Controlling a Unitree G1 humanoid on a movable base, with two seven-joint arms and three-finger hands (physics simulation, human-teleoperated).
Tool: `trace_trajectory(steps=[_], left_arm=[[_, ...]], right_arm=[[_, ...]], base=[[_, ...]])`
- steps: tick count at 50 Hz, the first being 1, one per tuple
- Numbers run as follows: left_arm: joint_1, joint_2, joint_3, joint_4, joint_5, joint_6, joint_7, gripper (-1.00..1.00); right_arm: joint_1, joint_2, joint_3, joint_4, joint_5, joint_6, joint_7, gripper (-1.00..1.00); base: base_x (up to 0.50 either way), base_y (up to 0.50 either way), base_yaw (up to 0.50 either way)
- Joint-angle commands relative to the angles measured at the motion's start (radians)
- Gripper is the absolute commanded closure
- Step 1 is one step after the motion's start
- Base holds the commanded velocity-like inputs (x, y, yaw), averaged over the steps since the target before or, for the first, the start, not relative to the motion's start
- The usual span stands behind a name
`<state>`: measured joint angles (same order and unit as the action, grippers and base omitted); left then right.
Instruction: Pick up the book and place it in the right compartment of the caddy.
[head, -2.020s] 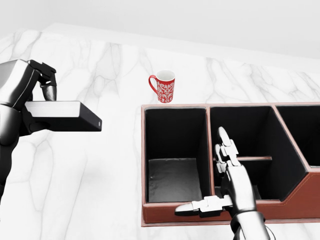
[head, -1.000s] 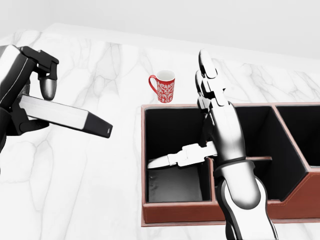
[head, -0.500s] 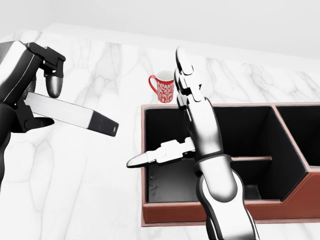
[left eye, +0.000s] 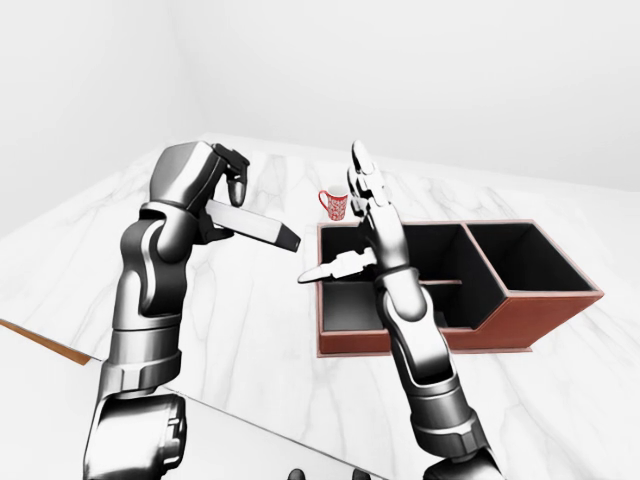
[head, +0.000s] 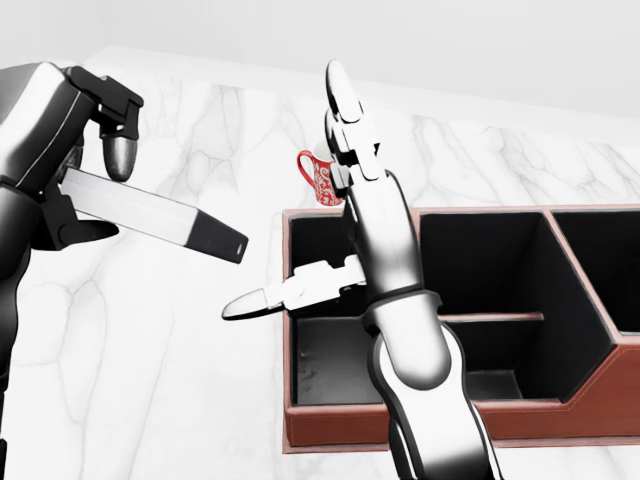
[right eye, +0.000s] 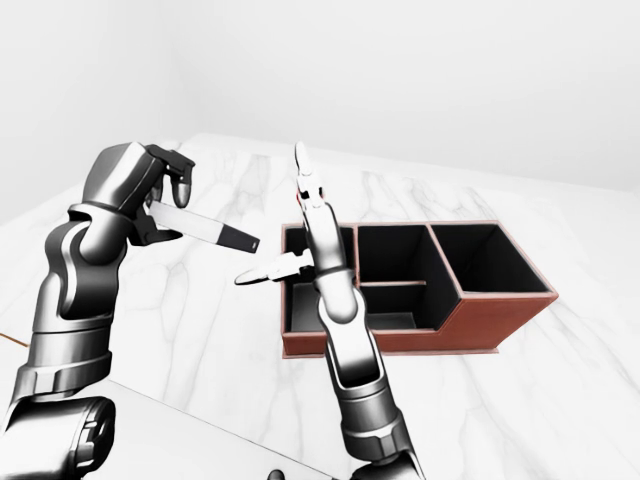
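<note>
A: Red patterned ceramic mug (head: 318, 181) – status?
B: Head view: right side hidden behind silver right hand (head: 330, 215); handle + left edge only.
A: Dark red leather-look caddy (head: 520, 420)?
B: Head view: cut off at right edge; rightmost compartment partly out. Middle compartment floor partly hidden by right forearm.

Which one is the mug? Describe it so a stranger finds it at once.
Start at the brown caddy on the white marble counter. In the left-eye view, look just past the caddy's upper left corner: the mug stands there on the counter, just left of the raised right hand. It is the only red thing, with a white pattern.
</note>
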<state>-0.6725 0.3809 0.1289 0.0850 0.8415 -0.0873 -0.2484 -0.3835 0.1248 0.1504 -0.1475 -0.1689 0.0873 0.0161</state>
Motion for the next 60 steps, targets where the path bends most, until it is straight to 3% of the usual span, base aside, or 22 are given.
trace_trajectory(steps=[1,34,60], left_arm=[[-0.055,0.001,0.005,0.020,-0.031,0.000,0.022,1.00],[-0.089,-0.022,-0.013,0.018,-0.028,0.000,0.009,1.00],[-0.104,-0.034,-0.019,-0.013,-0.033,0.000,-0.015,1.00]], right_arm=[[-0.026,0.020,0.016,0.009,-0.017,0.000,-0.006,-1.00],[-0.021,0.088,0.072,0.128,-0.094,0.000,-0.074,-1.00],[-0.034,0.117,0.089,0.145,-0.147,0.000,-0.056,-1.00]], base=[[0.00,0.00,0.00],[0.00,0.00,0.00],[0.00,0.00,0.00]])
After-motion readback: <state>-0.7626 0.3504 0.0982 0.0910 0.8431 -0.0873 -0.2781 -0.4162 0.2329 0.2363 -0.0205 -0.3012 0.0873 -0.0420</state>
